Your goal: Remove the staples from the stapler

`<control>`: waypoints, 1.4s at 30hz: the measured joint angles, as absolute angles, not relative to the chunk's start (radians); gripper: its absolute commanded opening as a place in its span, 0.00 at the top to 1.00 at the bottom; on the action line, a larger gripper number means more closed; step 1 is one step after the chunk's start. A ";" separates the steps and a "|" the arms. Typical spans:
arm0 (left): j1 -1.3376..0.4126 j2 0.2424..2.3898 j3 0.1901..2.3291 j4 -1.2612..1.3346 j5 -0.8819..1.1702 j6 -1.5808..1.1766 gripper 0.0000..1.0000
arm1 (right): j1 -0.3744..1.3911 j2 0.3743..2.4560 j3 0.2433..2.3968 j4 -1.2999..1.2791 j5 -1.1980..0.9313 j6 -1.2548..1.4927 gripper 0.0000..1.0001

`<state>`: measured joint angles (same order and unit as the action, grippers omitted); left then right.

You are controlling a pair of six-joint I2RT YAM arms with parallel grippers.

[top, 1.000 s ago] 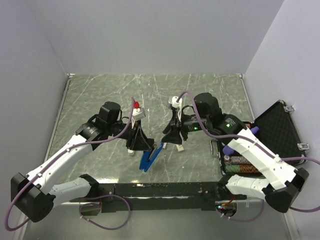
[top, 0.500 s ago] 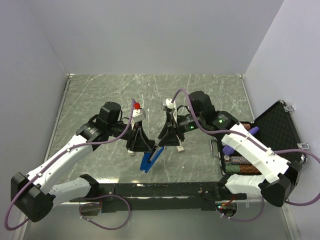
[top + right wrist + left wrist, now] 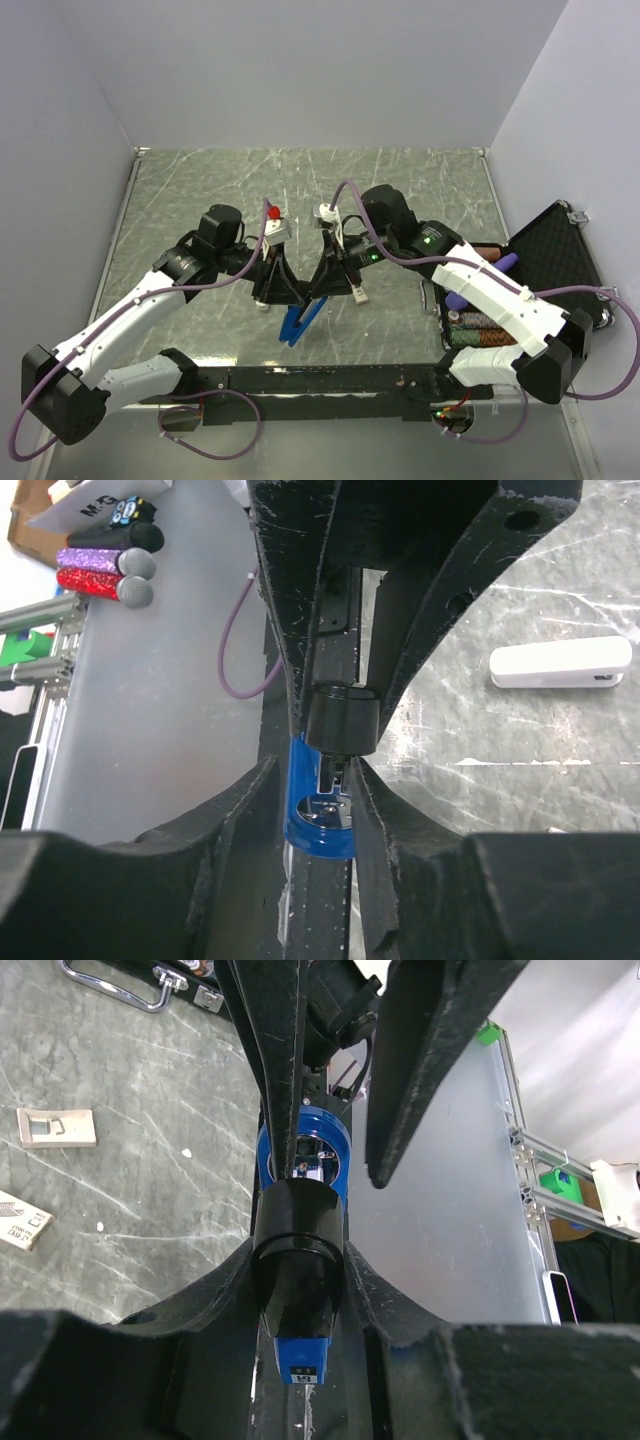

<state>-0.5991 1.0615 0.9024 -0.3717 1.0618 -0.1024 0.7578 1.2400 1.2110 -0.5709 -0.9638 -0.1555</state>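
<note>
The small blue stapler [image 3: 298, 322] with a black top hangs tilted above the table's near edge, between both grippers. My left gripper [image 3: 281, 288] is shut on its rear; the left wrist view shows the black top [image 3: 297, 1280] and blue end pinched between the fingers. My right gripper [image 3: 322, 284] meets it from the other side. In the right wrist view its fingers [image 3: 375, 810] close in on the stapler's blue front end [image 3: 320, 825], with the metal plate showing. The staples are hidden.
A pale grey-white bar [image 3: 560, 666] lies on the marble table right of the grippers. An open black case [image 3: 555, 265] with thick glittery cylinders stands at the right edge. Two small tags [image 3: 57, 1127] lie on the table.
My right gripper has moved left and closed in on the stapler's front end. The left gripper has kept holding the stapler in nearly the same place.
</note>
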 measured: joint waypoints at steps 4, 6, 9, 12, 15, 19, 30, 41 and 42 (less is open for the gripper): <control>-0.599 1.053 0.896 -0.371 1.060 -0.109 0.99 | 0.765 1.242 1.211 -0.573 -0.953 -0.163 0.59; -0.599 1.047 0.890 -0.371 1.057 -0.114 0.99 | 0.770 1.242 1.211 -0.574 -0.946 -0.165 0.59; -0.599 1.042 0.886 -0.371 1.056 -0.117 1.00 | 0.775 1.241 1.210 -0.573 -0.939 -0.165 0.59; -0.599 1.042 0.886 -0.371 1.056 -0.117 0.99 | 0.776 1.240 1.206 -0.570 -0.930 -0.165 0.56; -0.599 1.039 0.886 -0.358 1.058 -0.118 0.99 | 0.777 1.239 1.199 -0.573 -0.915 -0.165 0.54; -0.599 1.029 0.886 -0.354 1.056 -0.118 0.99 | 0.779 1.239 1.191 -0.573 -0.905 -0.161 0.53; -0.602 1.019 0.880 -0.355 1.045 -0.124 0.99 | 0.781 1.231 1.167 -0.552 -0.909 -0.142 0.92; -0.606 0.928 0.839 -0.331 0.987 -0.194 0.99 | 0.780 1.107 0.979 -0.426 -0.914 -0.069 0.99; -0.606 0.919 0.839 -0.319 0.982 -0.204 0.99 | 0.781 1.097 0.966 -0.418 -0.915 -0.064 0.99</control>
<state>-0.6056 0.9192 0.8394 -0.3187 0.9825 -0.2035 0.7807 1.0973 0.9665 -0.4175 -0.9154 -0.0635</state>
